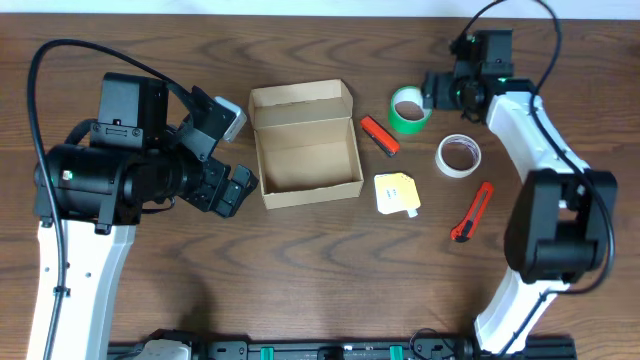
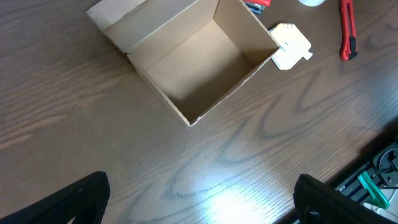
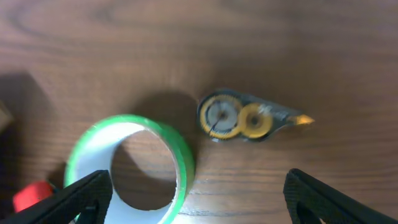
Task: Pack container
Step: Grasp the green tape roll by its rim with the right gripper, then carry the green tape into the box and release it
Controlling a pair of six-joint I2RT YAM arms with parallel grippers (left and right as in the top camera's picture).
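The container is an open tan cardboard box with its flap lid folded back; it looks empty inside. My left gripper hangs just left of it, open over bare wood. My right gripper hovers at the right side of a green tape roll. In the right wrist view that roll stands on its flat side, its right wall between my wide-open fingers, untouched. A clear correction-tape dispenser lies just beyond.
A red marker-like item lies beside the box's right wall. A white tape roll, a yellow-white packet and a red utility knife lie to the right. The table's front edge is near.
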